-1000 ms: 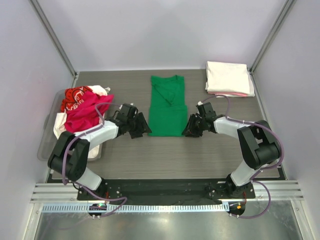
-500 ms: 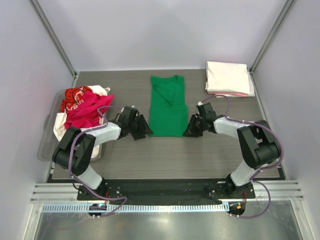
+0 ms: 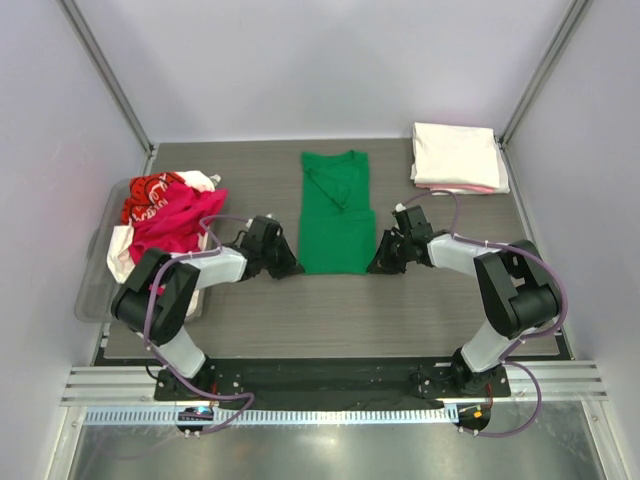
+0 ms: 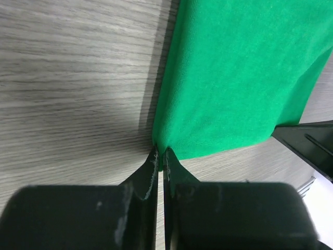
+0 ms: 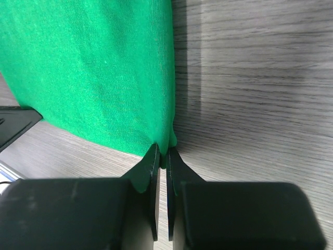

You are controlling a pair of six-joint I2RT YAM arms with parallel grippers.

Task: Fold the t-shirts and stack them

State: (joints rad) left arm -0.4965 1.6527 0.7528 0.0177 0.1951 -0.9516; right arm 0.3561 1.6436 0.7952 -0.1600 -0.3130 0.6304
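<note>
Both arms are low at the near hem of the green t-shirt, which lies flat in the middle of the table, folded into a long narrow strip with its collar toward the far wall. Look at the left gripper: fingers pressed together, just a hairline slit between them, and the near-left corner of the green cloth is pinched right at the tips. Same story on the other side, where the right gripper is closed tight on the near-right corner. From above, the two grippers sit at either end of the hem, each arm angling in from outside. The shirt's long side edges run straight, each throwing a thin shadow on the wood grain, and the hem between the pinched corners curves gently. There is room to work here: bare wood down both sides of the shirt and a broad bare band between the hem and the arm bases. In the far right corner sits the folded stack, cream-white with a pink edge peeking out below, well apart from the green tee. Hard against the left edge is the clear bin, and the heap of tees in it, magenta-red, printed red and white, lies just beside the left arm's elbow.
</note>
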